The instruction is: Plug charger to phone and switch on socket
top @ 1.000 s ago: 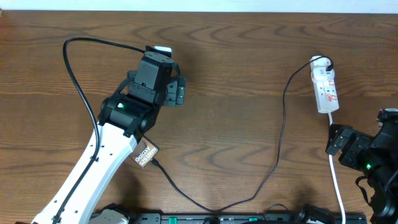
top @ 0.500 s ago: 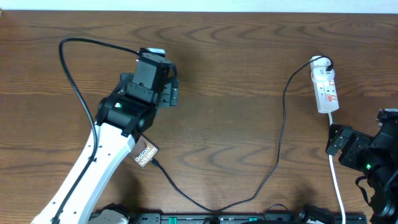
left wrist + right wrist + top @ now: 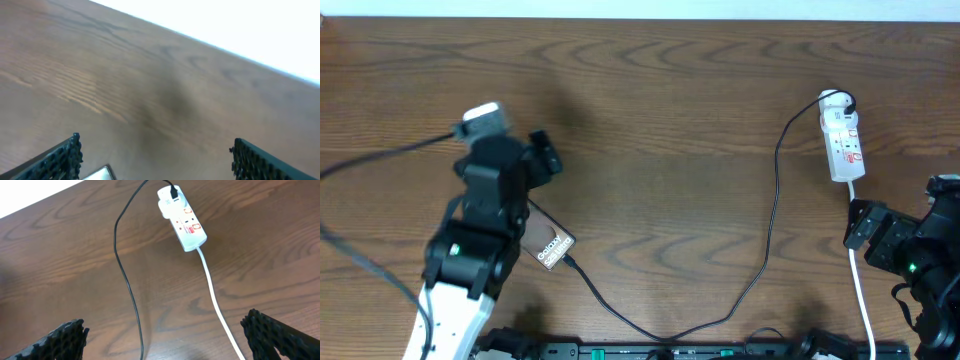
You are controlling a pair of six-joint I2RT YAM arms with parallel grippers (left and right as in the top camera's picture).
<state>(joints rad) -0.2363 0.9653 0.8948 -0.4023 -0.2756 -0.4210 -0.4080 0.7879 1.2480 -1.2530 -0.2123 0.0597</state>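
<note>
The phone (image 3: 551,246), a dark brown slab with white lettering, lies at the lower left, partly hidden under my left arm. The charger (image 3: 772,205), a thin black cable, runs from the phone's lower right end, loops along the front edge and rises to the black plug at the far end of the socket (image 3: 844,142). Its tip (image 3: 569,263) touches the phone's end. My left gripper (image 3: 542,157) is open and empty, above and left of the phone. My right gripper (image 3: 861,226) is open and empty, just below the socket (image 3: 182,222).
The socket's white cord (image 3: 860,290) runs down to the front edge past my right gripper, and also shows in the right wrist view (image 3: 215,297) beside the black cable (image 3: 126,280). A pale flat corner (image 3: 98,173) shows at the bottom of the left wrist view.
My left arm has swung to the left and pulled back, so its gripper now sits further left and more of the phone shows. The right arm, socket and cable have not moved.
</note>
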